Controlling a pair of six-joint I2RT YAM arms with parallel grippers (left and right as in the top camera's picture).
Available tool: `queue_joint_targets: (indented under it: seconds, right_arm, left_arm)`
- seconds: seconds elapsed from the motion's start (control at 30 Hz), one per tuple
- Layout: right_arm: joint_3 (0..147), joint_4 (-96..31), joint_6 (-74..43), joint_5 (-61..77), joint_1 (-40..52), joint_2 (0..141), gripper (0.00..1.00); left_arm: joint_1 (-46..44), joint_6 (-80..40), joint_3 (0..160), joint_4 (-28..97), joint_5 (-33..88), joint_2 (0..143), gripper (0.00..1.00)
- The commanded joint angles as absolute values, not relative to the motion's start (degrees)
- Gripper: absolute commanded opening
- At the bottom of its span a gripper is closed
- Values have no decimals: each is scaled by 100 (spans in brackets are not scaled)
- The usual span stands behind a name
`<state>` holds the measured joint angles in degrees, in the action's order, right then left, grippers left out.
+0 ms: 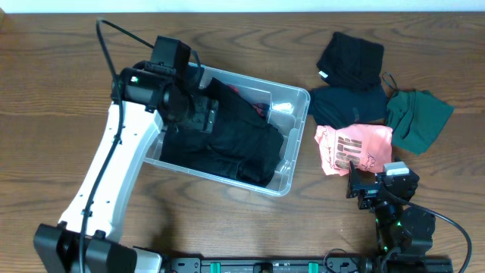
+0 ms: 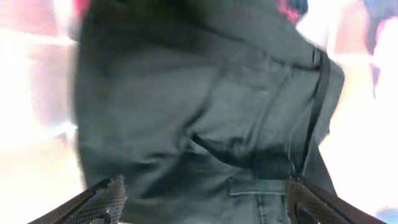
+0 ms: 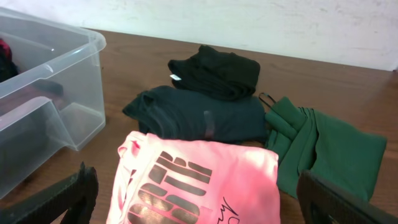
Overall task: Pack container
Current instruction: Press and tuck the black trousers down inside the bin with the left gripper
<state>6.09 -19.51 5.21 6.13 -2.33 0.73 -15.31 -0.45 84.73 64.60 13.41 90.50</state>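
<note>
The clear plastic container (image 1: 297, 98) sits left of centre and holds dark jeans (image 1: 235, 140) over a red garment. Its corner also shows in the right wrist view (image 3: 68, 56). My left gripper (image 1: 198, 114) is above the container, open high over the jeans (image 2: 205, 106), holding nothing. My right gripper (image 1: 371, 186) is open and empty near the front edge, just short of a folded pink shirt with dark lettering (image 1: 352, 148) (image 3: 199, 180).
Right of the container lie a black garment (image 1: 350, 59) (image 3: 214, 71), a dark navy garment (image 1: 348, 106) (image 3: 193, 115) and a green garment (image 1: 417, 117) (image 3: 323, 146). A pale wall stands beyond the table's far edge.
</note>
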Motion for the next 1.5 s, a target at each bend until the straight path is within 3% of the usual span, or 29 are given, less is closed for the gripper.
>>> queue_joint_targets:
  seconds: [0.0,0.47,0.77,1.17,1.47]
  right_arm:
    - [596,-1957,478,580,-185,56,99]
    - [596,-1957,478,580,-185,56,99]
    - [596,-1957,478,580,-185,56,99]
    - [596,-1957,478,580,-185,56,99]
    - [596,-1957,478,580,-185,56,99]
  left_arm:
    - [-1723,-89,7937,6440,1752,9238,83]
    - [-1885,-242,6678,4112,1426,10333,84]
    - [-1645,-2189,6681,3046,1433,11314,84]
    - [-1035,-4134,6678,2700,1437,11961,85]
    - [-836,-2401,6967,2729,3406,11548,87]
